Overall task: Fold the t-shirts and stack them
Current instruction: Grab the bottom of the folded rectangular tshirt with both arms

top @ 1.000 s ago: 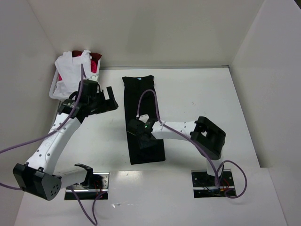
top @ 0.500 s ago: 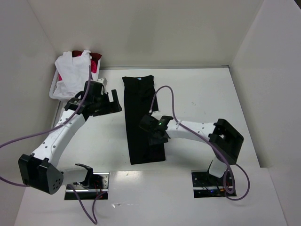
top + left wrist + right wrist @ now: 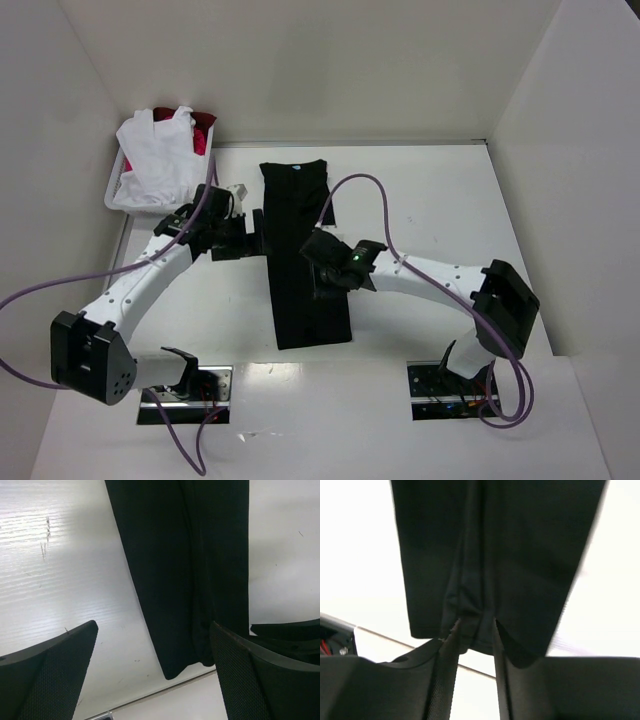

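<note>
A large black t-shirt (image 3: 305,260), folded into a long narrow strip, lies in the middle of the table, with its small light-blue neck label (image 3: 297,168) at the far end. My right gripper (image 3: 318,262) is above the strip's middle. In the right wrist view it (image 3: 475,626) is slightly open and empty above the black cloth (image 3: 495,540). My left gripper (image 3: 256,235) is open and empty at the strip's left edge. In the left wrist view its jaws (image 3: 154,630) stand wide apart above the shirt (image 3: 170,570). A white t-shirt (image 3: 160,150) and a red t-shirt (image 3: 204,130) lie piled at the back left.
The white basket (image 3: 118,192) that holds the white and red shirts stands at the back left corner. White walls close the table at the left, the back and the right. Purple cables loop over both arms.
My left gripper has moved right, from near the basket to the black shirt's left edge. My right gripper has moved a little farther up the strip, and its arm has stretched out.
</note>
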You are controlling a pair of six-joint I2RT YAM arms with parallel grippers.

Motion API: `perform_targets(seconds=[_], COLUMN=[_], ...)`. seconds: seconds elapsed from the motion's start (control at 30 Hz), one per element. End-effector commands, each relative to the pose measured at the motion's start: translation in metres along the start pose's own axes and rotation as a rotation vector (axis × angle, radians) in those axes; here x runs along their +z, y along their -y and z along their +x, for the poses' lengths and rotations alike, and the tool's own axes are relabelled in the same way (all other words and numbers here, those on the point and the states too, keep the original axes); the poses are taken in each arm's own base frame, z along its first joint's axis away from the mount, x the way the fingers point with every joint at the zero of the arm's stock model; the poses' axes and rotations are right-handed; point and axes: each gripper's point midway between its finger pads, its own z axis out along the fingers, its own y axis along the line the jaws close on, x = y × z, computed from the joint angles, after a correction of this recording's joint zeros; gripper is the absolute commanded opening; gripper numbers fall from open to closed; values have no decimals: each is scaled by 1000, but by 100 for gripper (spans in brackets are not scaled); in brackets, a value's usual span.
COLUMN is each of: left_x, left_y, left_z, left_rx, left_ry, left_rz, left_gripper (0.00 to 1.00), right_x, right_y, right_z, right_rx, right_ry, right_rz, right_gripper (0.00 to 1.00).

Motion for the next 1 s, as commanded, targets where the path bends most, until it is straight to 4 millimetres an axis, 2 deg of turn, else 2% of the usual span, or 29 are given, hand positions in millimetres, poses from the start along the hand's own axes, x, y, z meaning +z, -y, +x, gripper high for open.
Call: perform_targets(seconds=[0.0,0.07,0.2,0.27,0.37,0.43,0.63,0.73,0.77,0.83,0.87,0.97], left_x=[3,8,15,20,27,27,32,32,32,32,32,32], left_y=[12,13,14,12,9,9,7,7,7,5,5,5], left_z=[-5,-4,-1,2,6,6,8,8,8,8,8,8], left_rx=[23,13,12,9,4,4,0,0,0,0,0,0], left_ry=[16,13,-5,-15,-35,-35,-52,-52,-52,-48,-48,-48], left_rz=[70,79,98,93,84,84,77,77,77,69,69,69], left_gripper=[100,100,100,100,100,100,100,100,100,100,100,100], right_x=[5,13,20,22,17,17,34,41,45,48,48,46], right_y=[-29,-30,-32,-36,-46,-46,-41,-38,-34,-29,-29,-27], right_z=[0,11,33,36,37,37,50,56,65,67,67,63], right_rx=[-34,-46,-81,-79,-94,-94,-119,-143,-159,-162,-162,-154], right_ry=[-3,-45,-99,-106,-104,-104,-154,-179,-198,-205,-205,-186], right_rz=[-82,-80,-74,-101,-146,-146,-97,-63,-35,-14,-14,3], right_gripper=[35,32,32,32,44,52,55,50,45,38,31,20])
